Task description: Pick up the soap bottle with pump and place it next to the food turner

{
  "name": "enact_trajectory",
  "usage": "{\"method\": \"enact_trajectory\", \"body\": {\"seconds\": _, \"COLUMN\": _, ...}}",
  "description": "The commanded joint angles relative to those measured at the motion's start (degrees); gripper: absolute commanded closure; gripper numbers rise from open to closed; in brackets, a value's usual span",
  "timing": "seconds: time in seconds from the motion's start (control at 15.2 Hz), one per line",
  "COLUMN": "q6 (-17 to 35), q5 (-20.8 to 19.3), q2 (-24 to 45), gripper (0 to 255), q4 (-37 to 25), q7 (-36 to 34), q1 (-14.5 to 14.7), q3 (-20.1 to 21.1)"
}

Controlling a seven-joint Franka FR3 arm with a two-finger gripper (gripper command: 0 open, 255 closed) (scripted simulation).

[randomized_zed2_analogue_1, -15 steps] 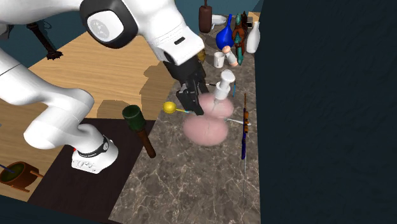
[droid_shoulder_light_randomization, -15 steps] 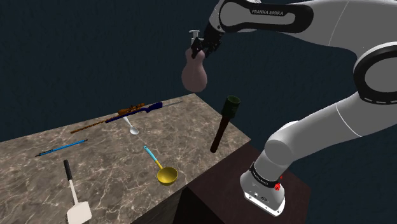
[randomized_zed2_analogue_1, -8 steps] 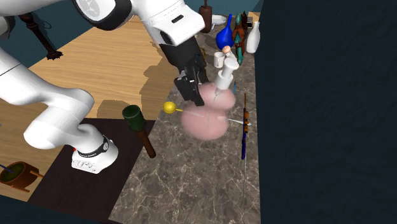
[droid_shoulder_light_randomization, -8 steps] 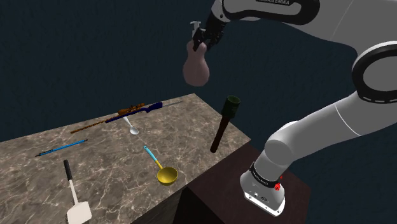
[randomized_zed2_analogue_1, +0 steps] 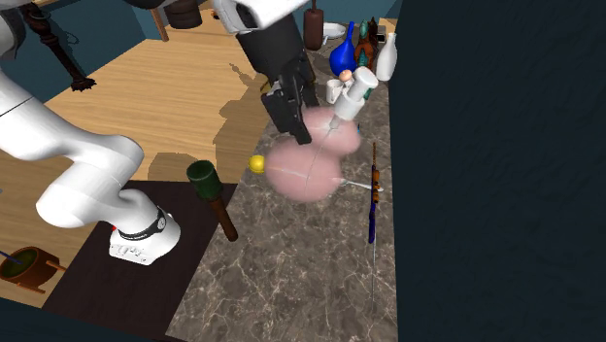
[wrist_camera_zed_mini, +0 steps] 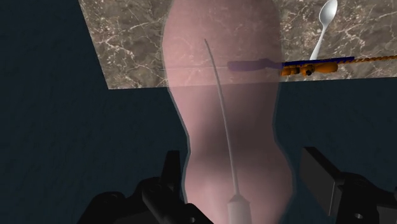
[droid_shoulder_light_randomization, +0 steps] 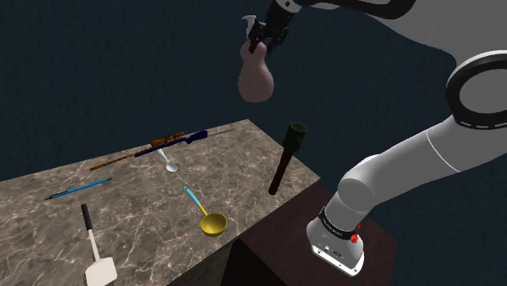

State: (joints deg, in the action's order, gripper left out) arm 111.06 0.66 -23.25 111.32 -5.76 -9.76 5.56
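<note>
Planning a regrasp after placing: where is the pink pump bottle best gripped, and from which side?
Grip the narrow neck just under the white pump, coming from the pump end with fingers on either side. The soap bottle swells wide below, likely too broad to span; the gripper holds it at the neck.

The shoulder view looks down from beside the stand [droid_shoulder_light_randomization: 272, 244] at 5 o'clock, over the marble surface [droid_shoulder_light_randomization: 130, 219] toward 8 o'clock. The second exterior view looks steeply down along that surface's length, stand at 8 o'clock. The wrist view looks closely along the jaws, past the pink soap bottle [wrist_camera_zed_mini: 222, 127]; all three share the toy rifle [droid_shoulder_light_randomization: 175, 140].
</note>
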Motion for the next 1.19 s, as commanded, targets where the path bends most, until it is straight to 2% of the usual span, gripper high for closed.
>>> {"method": "enact_trajectory", "body": {"seconds": 0.0, "q6": -0.88, "q5": -0.23, "q2": 0.92, "gripper": 255, "q4": -1.88, "q7": -1.42, "q1": 0.26, "q3": 1.08}}
{"method": "enact_trajectory", "body": {"seconds": 0.59, "q6": -1.95, "q5": -3.54, "q2": 8.0, "gripper": 255, "q4": -9.49, "q7": -14.85, "q1": 2.81, "q3": 11.21}}
{"method": "enact_trajectory", "body": {"seconds": 1.12, "q6": -5.35, "q5": -10.7, "q2": 19.13, "gripper": 255, "q4": -21.72, "q7": -27.61, "q1": 6.11, "q3": 20.08}}
